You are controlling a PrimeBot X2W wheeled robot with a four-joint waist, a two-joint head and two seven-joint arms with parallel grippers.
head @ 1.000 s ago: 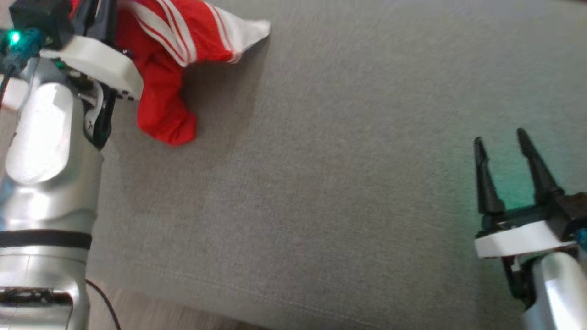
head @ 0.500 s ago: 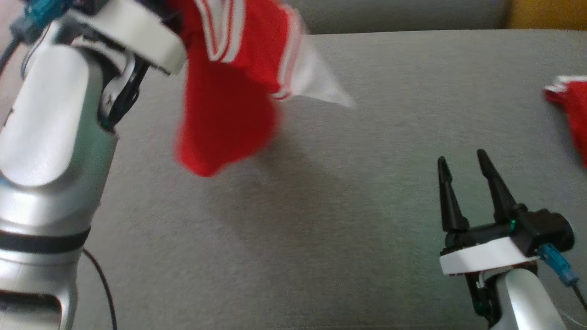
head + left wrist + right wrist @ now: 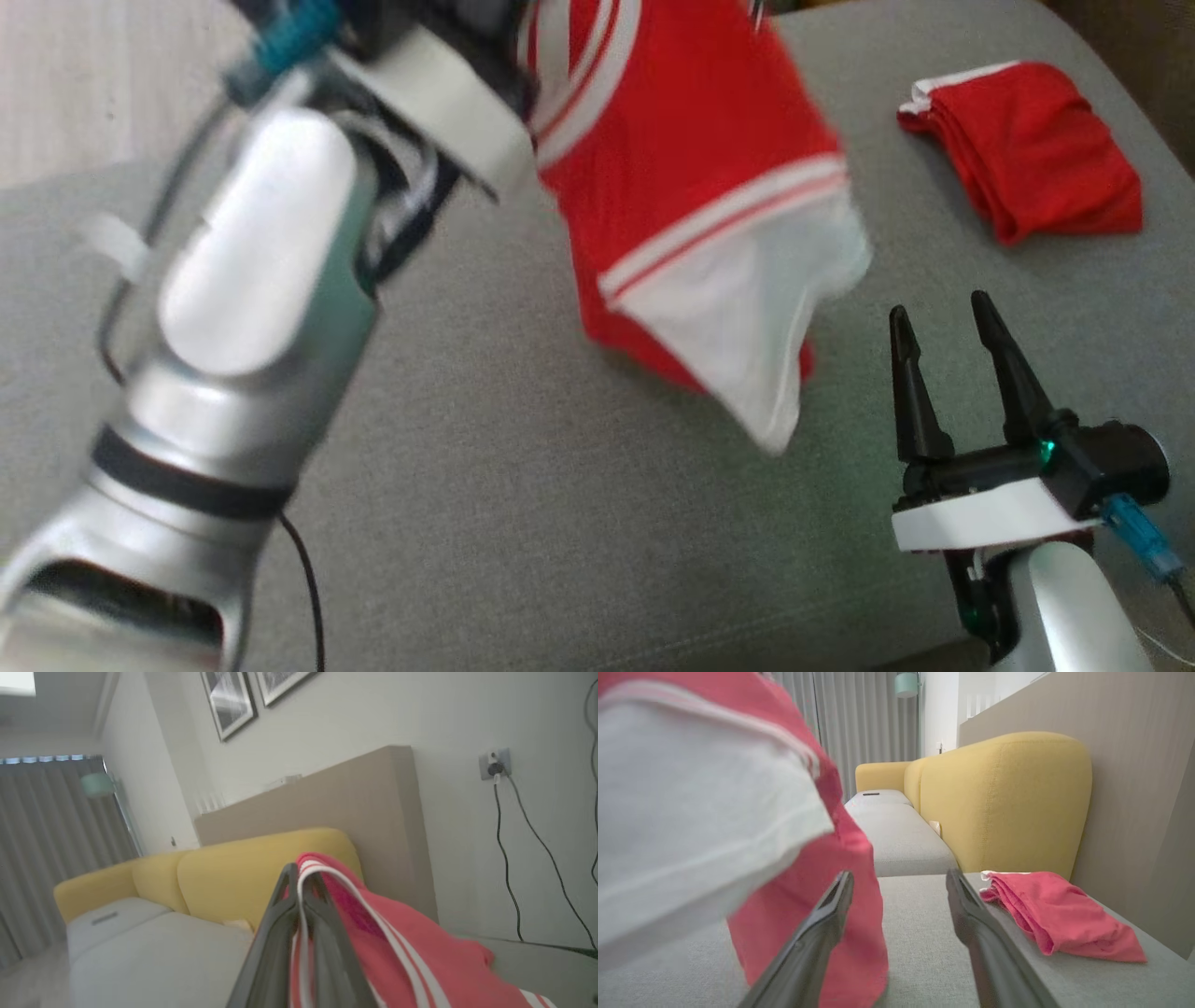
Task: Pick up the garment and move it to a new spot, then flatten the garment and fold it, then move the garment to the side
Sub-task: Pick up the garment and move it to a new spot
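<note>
1. The garment (image 3: 691,168) is pinched by its striped edge in the closed left gripper (image 3: 299,877), at twelve o'clock in the head view, so it hangs loose for carrying.
2. The right gripper (image 3: 943,313), at four o'clock, is held wide open and empty, likely kept ready for flattening.

Home living room — yellow sofa (image 3: 1004,798), framed pictures (image 3: 229,700), grey curtains (image 3: 868,718), wall socket (image 3: 494,764)

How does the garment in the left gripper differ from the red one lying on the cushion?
The hanging garment hangs from the shut left gripper; the folded garment lies on the grey cushion. The hanging garment shows white stripes and a broad white panel; the folded garment shows a thin white edge. The hanging garment drapes loose; the folded garment is a compact bundle. Both are red.
</note>
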